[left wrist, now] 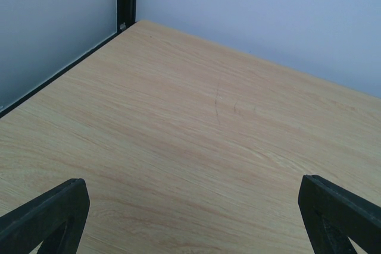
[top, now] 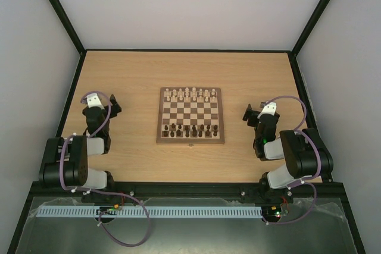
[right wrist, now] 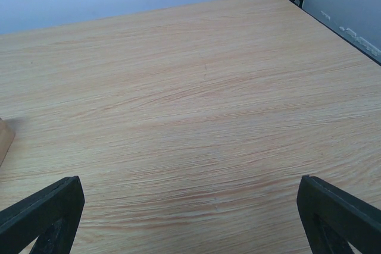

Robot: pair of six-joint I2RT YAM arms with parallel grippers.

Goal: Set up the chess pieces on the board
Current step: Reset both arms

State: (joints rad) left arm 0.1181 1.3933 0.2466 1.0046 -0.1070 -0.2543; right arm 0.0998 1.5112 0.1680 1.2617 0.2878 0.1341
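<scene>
L claw [left wrist: 190,206] & R claw [right wrist: 190,203]: both w/ jaws wide apart, nothing between. Each sits over bare desk [top: 131,69], well apart from the board [top: 159,117], prob. so nothing gets knocked. Dark chess pieces [top: 190,130] line its near 2 rows, pale chessmen [top: 190,93] opp.; setup looks done.

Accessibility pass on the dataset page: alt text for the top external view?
A wooden chessboard sits centre frame, dark chess pieces lined along its near edge and pale ones along the far edge. The left arm and right arm rest on either side, fingers open and empty.
</scene>
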